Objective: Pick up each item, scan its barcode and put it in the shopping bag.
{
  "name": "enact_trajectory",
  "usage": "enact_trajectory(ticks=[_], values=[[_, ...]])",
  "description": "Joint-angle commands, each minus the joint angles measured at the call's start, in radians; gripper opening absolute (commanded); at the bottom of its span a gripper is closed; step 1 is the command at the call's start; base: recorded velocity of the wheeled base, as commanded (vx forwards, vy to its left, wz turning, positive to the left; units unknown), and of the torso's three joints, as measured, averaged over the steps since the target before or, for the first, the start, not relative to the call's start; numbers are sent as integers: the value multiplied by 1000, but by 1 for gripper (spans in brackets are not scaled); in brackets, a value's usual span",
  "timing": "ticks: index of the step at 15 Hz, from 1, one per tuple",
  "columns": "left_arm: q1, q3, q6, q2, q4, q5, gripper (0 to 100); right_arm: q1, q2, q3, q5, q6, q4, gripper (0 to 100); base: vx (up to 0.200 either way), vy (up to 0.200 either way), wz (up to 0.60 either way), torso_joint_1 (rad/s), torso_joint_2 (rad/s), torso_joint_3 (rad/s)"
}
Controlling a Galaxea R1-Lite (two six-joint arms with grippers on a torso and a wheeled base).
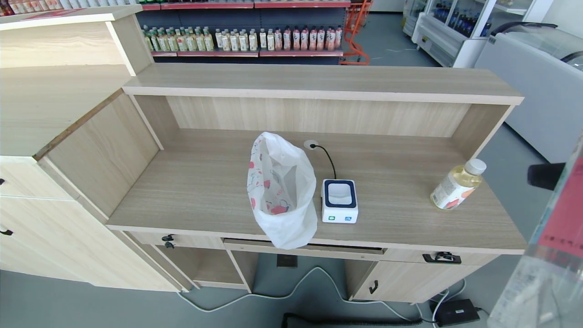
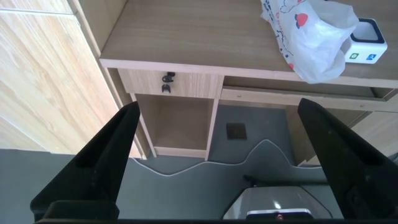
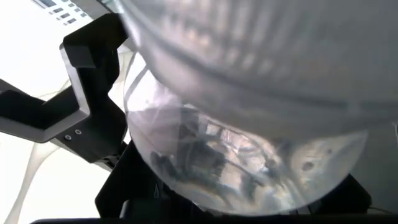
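The right fingers [image 3: 220, 122] clench a clear bottle [image 3: 249, 124], seemingly not yet scanned, well apart from the scanner [image 1: 339, 200] and shopping bag [image 1: 280, 191] beyond them, while a yellow bottle [image 1: 457, 184] nearer by waits on the counter [image 1: 205, 182] and the left fingers [image 2: 106, 162] hang released.

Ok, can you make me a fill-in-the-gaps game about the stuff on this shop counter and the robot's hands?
1. Next to the shopping bag sits a small white ____ with a black cable.
2. The bottle of yellow drink on the counter has a ____ cap.
3. The left gripper holds nothing; its fingers are ____.
4. The right gripper is shut on a clear ____ with a red label.
Missing words: scanner, white, open, bottle.
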Motion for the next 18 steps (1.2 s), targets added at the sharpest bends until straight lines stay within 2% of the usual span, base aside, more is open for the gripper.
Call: enact_trajectory(ticks=[1,13,18], values=[[0,0,0,0,0,0,100,1,-14,19,1,-1,0,0,0,0,0,0,0,0],[0,0,0,0,0,0,100,-12,-63,62,0,-3,8,0,0,0,0,0,0,0],[0,0,0,0,0,0,100,-50,-57,70,-2,-17,6,0,0,0,0,0,0,0]])
